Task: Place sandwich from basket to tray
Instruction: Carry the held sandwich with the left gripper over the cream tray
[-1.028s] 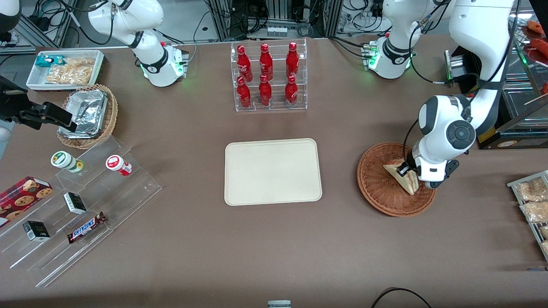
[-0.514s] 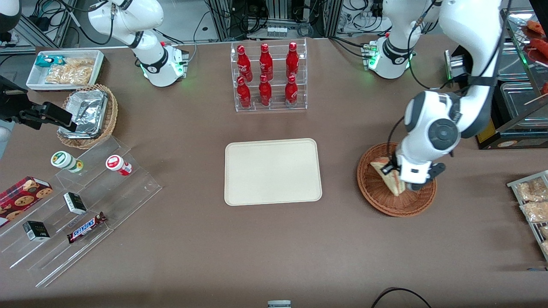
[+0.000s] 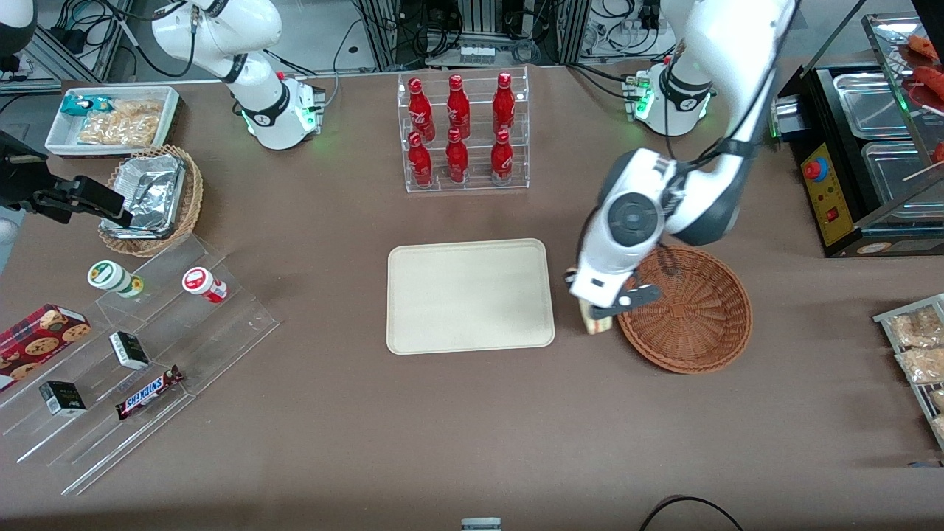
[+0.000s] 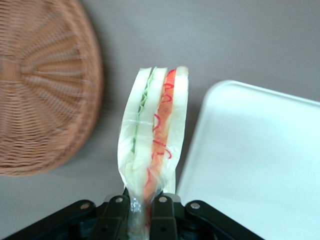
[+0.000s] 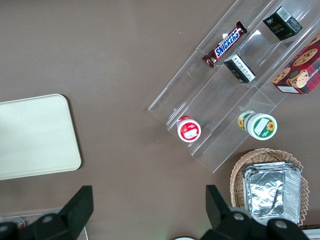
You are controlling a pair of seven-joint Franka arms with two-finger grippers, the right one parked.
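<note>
Sandwich [image 4: 155, 130] hangs clamped by one corner in my left gripper [image 4: 142, 210], both fingers pressed tight against its wrapped bread, the green, white and red layers edge-on to the wrist camera. In the front view I see only a pale sliver of the sandwich [image 3: 594, 323] poking out under the gripper [image 3: 601, 313], right of centre in the frame, in the gap between the tray [image 3: 413, 324] and the basket [image 3: 693, 310]. It is held above the brown table [image 3: 442, 435], clear of both, just beside the tray's [image 4: 260, 150] rounded corner.

I see the basket [image 4: 45, 90] with nothing in it, its radial weave bare. The tray sits mid-frame in the front view, also bare, and nearer the parked arm's end than the basket.

Above the tray in the frame stands a clear rack of red bottles [image 3: 461, 133]. At the left of the frame I see a tan basket of foil trays [image 3: 151, 195], a white bin of snacks [image 3: 110, 118] above it, and clear stepped shelves [image 3: 140, 369] at lower left carrying a Snickers bar [image 3: 150, 391], small boxes and two jars.
</note>
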